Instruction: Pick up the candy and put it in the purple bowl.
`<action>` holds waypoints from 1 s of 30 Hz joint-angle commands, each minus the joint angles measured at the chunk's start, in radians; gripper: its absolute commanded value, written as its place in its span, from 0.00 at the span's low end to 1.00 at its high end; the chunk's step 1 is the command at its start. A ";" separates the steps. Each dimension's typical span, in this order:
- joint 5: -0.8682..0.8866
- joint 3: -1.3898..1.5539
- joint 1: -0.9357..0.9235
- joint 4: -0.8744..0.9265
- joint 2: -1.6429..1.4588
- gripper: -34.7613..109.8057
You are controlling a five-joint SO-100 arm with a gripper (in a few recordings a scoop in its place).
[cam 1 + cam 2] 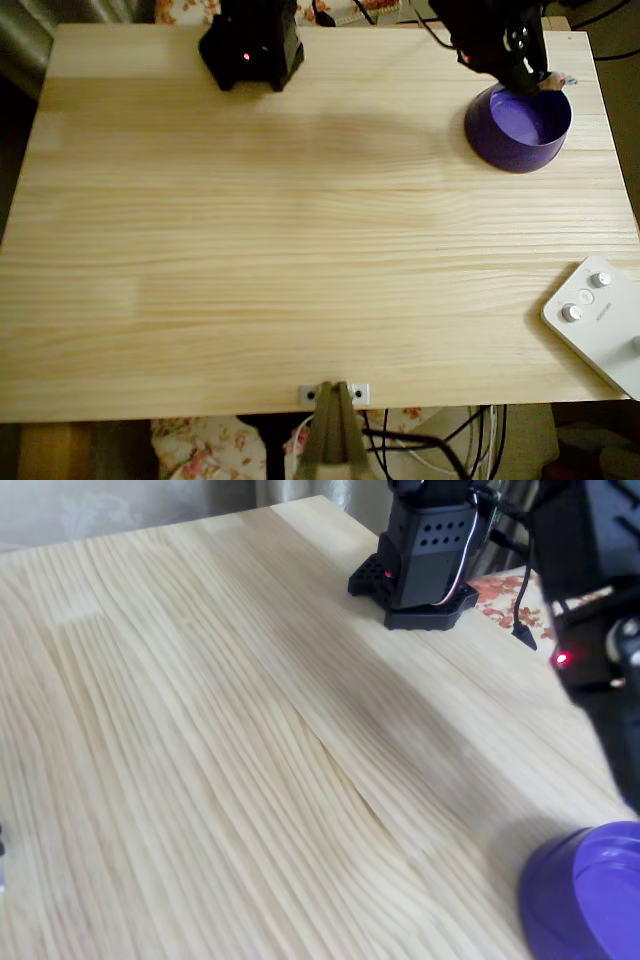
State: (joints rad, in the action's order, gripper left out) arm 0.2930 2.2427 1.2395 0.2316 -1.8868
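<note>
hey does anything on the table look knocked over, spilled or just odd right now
Nothing stands out. The purple bowl sits upright near the table's far right corner in the overhead view, with the gripper over its far rim. A bit of pinkish wrapper shows at the fingers there, likely the candy.

Pale pine tabletop (300,250) runs wide across the overhead view, its grain in long bands, and in the fixed view (200,730) the boards slant away toward the far corner. At the lower right edge overhead, a white control box (598,325) with round knobs sits tilted, partly cut off by the picture's edge. A small metal bracket (335,393) grips the near edge, black cables (420,445) trailing below it. Floral cloth (200,445) peeks out under the tabletop.
</note>
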 commanded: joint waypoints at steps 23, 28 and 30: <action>-0.002 -0.216 0.044 0.100 0.034 0.38; 0.002 -0.196 0.046 0.107 -0.005 0.34; -0.003 -0.176 0.043 0.101 -0.029 0.29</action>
State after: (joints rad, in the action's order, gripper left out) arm 0.2838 2.1108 1.2686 0.3298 -1.7840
